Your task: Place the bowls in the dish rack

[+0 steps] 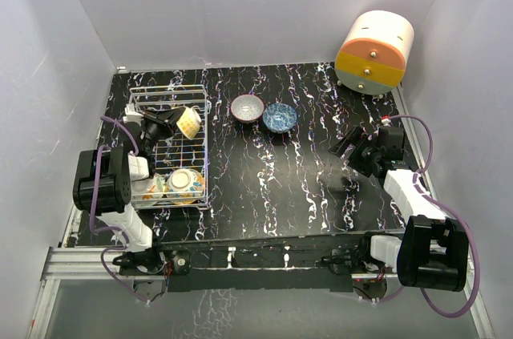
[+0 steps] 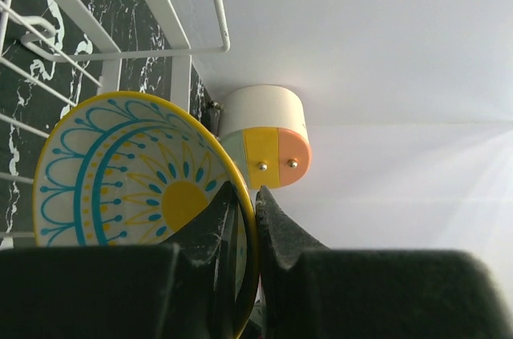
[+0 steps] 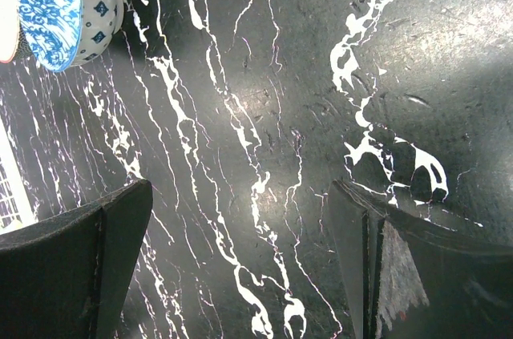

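The white wire dish rack (image 1: 141,97) stands at the left of the table. My left gripper (image 1: 176,121) hovers over its far half, shut on the rim of a yellow-rimmed bowl (image 1: 188,122) that is tilted on edge. In the left wrist view that bowl (image 2: 120,171) shows a blue and yellow sun pattern, its rim pinched in the gripper (image 2: 255,203). Two bowls (image 1: 186,184) lie in the rack's near end. On the table stand a dark-rimmed bowl (image 1: 247,108) and a blue bowl (image 1: 280,117). My right gripper (image 1: 346,147) is open over bare table, right of them.
A cream, orange and yellow drum (image 1: 373,52) stands at the back right corner. White walls close in the table on three sides. The blue bowl (image 3: 60,6) sits beyond the open right gripper (image 3: 240,195), and rack wires (image 2: 120,54) run behind the held bowl.
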Action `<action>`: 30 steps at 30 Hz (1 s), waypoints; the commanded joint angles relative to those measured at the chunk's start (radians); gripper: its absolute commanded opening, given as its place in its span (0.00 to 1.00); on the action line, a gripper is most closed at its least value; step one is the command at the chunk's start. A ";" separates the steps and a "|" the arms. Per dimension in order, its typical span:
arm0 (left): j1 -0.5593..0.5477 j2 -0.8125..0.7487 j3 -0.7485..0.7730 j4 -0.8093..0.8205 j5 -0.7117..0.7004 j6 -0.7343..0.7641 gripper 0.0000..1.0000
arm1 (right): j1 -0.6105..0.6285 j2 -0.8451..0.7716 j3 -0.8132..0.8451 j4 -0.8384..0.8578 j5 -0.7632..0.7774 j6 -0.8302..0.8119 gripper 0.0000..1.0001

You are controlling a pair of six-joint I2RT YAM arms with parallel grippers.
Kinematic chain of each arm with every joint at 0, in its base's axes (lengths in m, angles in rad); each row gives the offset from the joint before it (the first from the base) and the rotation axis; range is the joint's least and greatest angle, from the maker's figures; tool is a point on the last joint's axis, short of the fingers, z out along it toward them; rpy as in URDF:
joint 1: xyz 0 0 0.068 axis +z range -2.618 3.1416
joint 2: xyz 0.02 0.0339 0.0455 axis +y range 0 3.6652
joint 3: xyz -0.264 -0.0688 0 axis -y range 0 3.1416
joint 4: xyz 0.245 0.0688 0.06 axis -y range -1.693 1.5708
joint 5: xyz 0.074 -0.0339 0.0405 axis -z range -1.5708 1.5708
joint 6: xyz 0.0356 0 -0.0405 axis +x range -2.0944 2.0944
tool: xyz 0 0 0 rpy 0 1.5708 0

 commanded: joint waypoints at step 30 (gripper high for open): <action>0.094 0.005 0.129 -0.386 0.149 0.113 0.00 | -0.004 0.011 0.018 0.061 0.015 -0.003 0.94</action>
